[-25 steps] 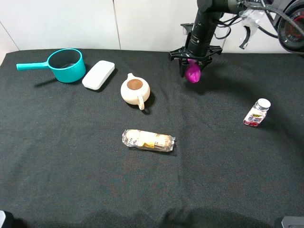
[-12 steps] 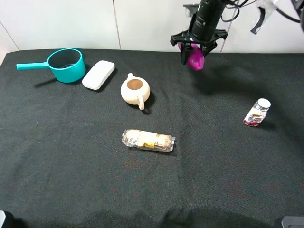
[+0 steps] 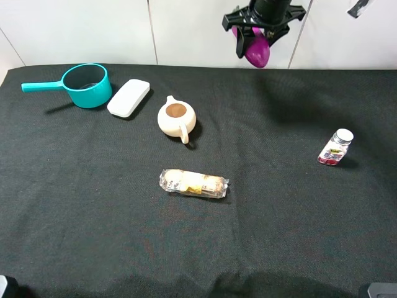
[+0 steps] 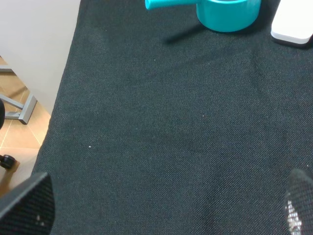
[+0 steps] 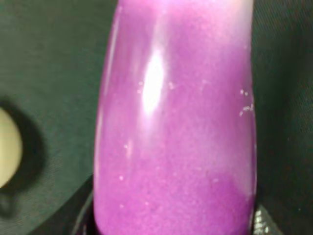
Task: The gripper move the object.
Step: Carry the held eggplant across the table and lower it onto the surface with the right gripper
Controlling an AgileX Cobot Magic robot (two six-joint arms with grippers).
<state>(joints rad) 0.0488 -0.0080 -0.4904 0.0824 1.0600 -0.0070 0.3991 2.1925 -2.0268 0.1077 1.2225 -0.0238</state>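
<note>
The glossy magenta-purple eggplant (image 3: 257,52) hangs high above the far edge of the black table, held in my right gripper (image 3: 260,28), a black claw shut around its upper part. In the right wrist view the eggplant (image 5: 176,127) fills the frame, with the dark cloth far below it. Its white neck and green stem are hidden. My left gripper shows only as two dark fingertips (image 4: 27,203) wide apart at the corners of the left wrist view, with nothing between them, high over the table's left front.
On the black cloth (image 3: 279,205) lie a teal saucepan (image 3: 87,85), a white flat case (image 3: 129,97), a cream teapot (image 3: 177,118), a clear-wrapped snack roll (image 3: 193,183) and a small jar (image 3: 335,147). The table's left edge and floor (image 4: 19,127) show in the left wrist view.
My right gripper has lifted the eggplant upward, away from the cloth, toward the top of the exterior view. Nothing else has moved.
</note>
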